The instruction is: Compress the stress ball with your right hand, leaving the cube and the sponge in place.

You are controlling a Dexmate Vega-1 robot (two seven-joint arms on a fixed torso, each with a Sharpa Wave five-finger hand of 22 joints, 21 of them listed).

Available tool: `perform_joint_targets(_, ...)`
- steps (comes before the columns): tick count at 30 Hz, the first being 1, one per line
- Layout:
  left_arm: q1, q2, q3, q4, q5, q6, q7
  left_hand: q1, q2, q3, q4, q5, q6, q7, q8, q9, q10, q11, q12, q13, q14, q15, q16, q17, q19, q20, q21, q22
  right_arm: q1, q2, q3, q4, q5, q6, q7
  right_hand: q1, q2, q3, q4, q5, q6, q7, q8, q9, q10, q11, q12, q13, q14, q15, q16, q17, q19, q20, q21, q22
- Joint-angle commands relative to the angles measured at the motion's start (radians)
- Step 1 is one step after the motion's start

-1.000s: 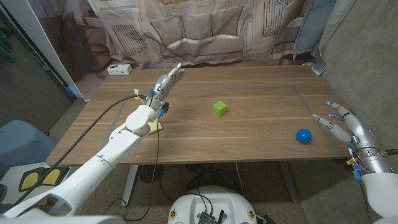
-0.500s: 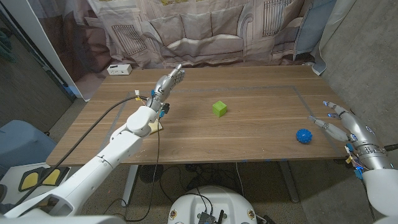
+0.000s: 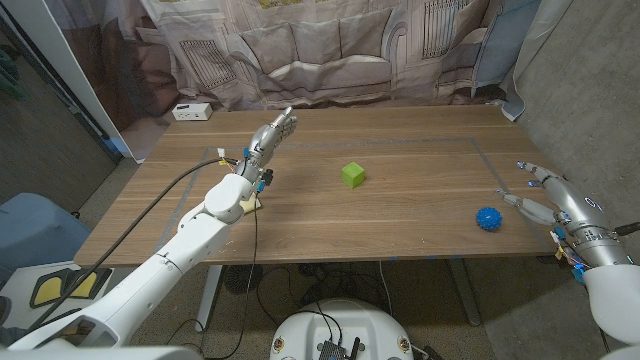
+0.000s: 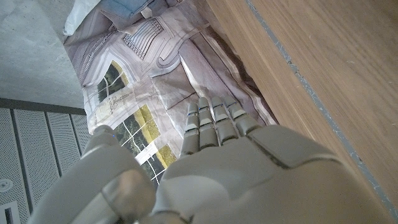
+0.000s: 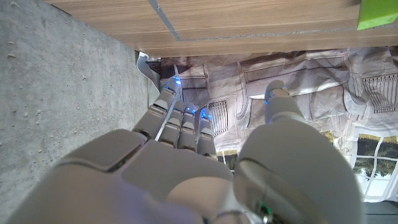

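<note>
A blue spiky stress ball (image 3: pixel 487 218) lies on the wooden table (image 3: pixel 400 160) near its right front edge. My right hand (image 3: pixel 548 196) hovers just to the right of the ball, fingers spread, holding nothing and apart from it; its palm (image 5: pixel 186 168) shows in the right wrist view. A green cube (image 3: pixel 352 175) stands mid-table, and its corner (image 5: pixel 378 14) shows in the right wrist view. My left hand (image 3: pixel 272 131) is raised over the far left of the table, fingers straight and together, empty. A pale yellow sponge (image 3: pixel 250 204) peeks out from under my left forearm.
A white box (image 3: pixel 191 112) sits at the table's far left corner. A grey tape line (image 3: pixel 486 160) runs across the tabletop. A printed curtain (image 3: pixel 330 45) hangs behind the table. A concrete wall (image 3: pixel 590 90) stands to the right.
My right hand has drifted slightly right and toward the far side, still open beside the ball. The left arm, cube and ball have stayed put.
</note>
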Motion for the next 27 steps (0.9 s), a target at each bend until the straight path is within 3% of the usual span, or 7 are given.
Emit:
perform_joint_targets(1,0.027,0.006,-0.014,-0.016,0.001,-0.015,0.020,0.004,0.010,0.004,-0.007,0.000,0.010,0.000,-0.002,0.004,0.008,0.006,-0.003,0.001,0.005,-0.001,0.000,0.001,0.006,0.001,0.001,0.005,-0.009,-0.032,0.002,-0.061,-0.031,-0.093,0.087,0.027,-0.004,0.013,-0.001,0.004,0.007,-0.008,0.006,0.004,0.003,-0.006,-0.001,0.004,0.006,-0.006,-0.003,0.001,0.011,0.002,-0.003,0.002)
perform_joint_targets(27,0.019,-0.003,-0.027,0.010,-0.033,-0.052,-0.013,0.011,0.009,0.005,-0.014,-0.001,0.009,-0.002,-0.003,0.004,0.008,0.000,-0.006,0.001,0.005,-0.003,-0.001,0.001,0.004,0.004,-0.001,0.005,0.007,-0.095,-0.017,-0.117,-0.034,-0.229,0.251,0.079,-0.027,0.022,0.007,0.000,0.001,-0.008,0.002,0.004,0.001,-0.011,-0.004,0.005,0.010,-0.006,-0.006,-0.001,0.020,0.004,-0.005,0.002)
